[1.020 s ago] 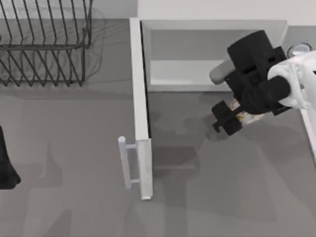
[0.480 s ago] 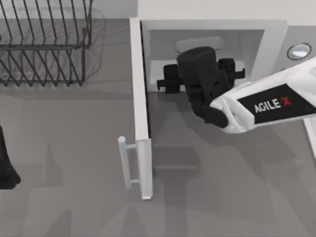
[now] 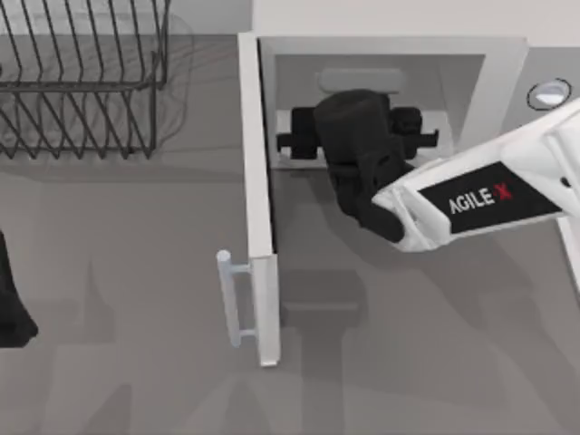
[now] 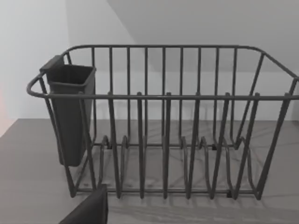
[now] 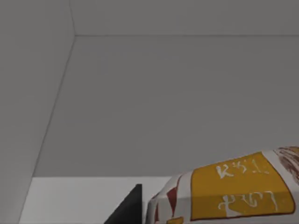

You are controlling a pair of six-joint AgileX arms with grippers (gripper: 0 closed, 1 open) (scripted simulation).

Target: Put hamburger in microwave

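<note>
The left end effector (image 3: 11, 308) sits parked well left of the microwave (image 3: 381, 54); I cannot tell its state. Inside the microwave's cavity, the right end effector (image 3: 358, 136) grasps the hamburger (image 5: 233, 191), slightly deeper than before.

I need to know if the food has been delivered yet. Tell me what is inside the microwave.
The right gripper reaches into the microwave through its open door. The right wrist view shows the hamburger against the grey walls. From above, the arm covers the hamburger and the floor beneath.
</note>
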